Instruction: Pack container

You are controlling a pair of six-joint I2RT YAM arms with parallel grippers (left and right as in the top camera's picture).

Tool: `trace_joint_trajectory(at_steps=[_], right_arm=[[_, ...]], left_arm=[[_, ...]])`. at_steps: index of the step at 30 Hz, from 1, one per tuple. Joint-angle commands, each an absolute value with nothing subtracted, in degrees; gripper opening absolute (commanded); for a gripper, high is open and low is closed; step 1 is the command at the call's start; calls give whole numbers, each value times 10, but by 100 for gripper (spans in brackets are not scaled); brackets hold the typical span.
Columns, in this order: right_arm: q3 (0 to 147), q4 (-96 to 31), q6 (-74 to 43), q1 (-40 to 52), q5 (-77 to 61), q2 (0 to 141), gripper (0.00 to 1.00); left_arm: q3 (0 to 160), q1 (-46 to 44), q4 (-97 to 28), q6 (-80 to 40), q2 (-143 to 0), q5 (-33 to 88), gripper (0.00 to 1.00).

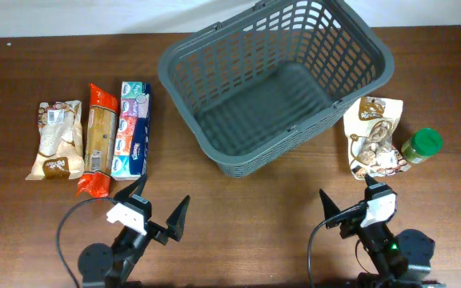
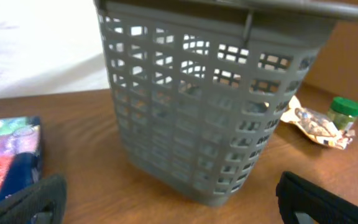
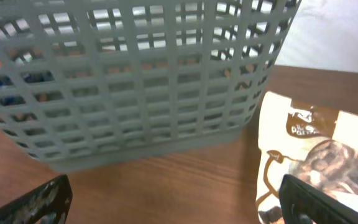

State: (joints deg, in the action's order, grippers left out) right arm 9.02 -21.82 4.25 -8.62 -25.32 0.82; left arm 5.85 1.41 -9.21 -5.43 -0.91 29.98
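The dark grey lattice basket [image 1: 214, 72] stands empty at the back middle of the table; it also shows in the left wrist view [image 2: 191, 99] and the right wrist view [image 3: 135, 81]. My left gripper [image 1: 158, 210] is open and empty near the front edge, left of centre, short of the basket [image 2: 173, 202]. My right gripper [image 1: 352, 202] is open and empty near the front right [image 3: 176, 199]. Its right finger is just in front of a white and brown snack bag [image 1: 376, 138], which also shows in the right wrist view [image 3: 312, 149].
Left of the basket lie a beige snack bag [image 1: 56, 140], an orange packet [image 1: 98, 140] and a colourful tissue pack [image 1: 132, 128], the last also seen in the left wrist view [image 2: 8, 152]. A green-lidded jar [image 1: 421, 146] stands at the far right [image 2: 342, 112].
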Motion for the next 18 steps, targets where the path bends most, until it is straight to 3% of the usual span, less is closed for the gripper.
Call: trace_joint_trajectory(at_steps=[1, 10, 18], right_arm=[[187, -265, 38, -83, -218, 17, 99], [451, -494, 42, -83, -142, 202, 99], [742, -660, 42, -83, -143, 437, 99]], left_arm=[[145, 17, -154, -15, -17, 259, 99], [368, 17, -332, 55, -177, 211, 99], [646, 17, -498, 156, -450, 211, 99]])
